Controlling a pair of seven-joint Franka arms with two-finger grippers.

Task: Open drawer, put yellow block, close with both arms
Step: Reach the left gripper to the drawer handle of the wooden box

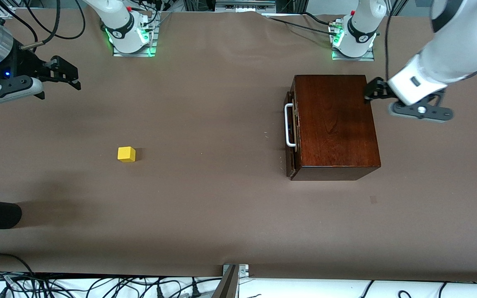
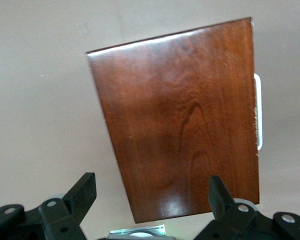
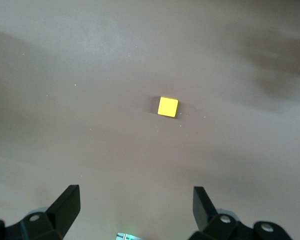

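Two tools spread, drawer [image 1: 291, 134] shut

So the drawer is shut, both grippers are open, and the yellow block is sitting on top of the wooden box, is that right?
Not quite. The yellow block lies on the bare table, toward the right arm's end and well apart from the wooden box, as the front view shows. The rest holds: the drawer is shut, and the left gripper and right gripper are open.
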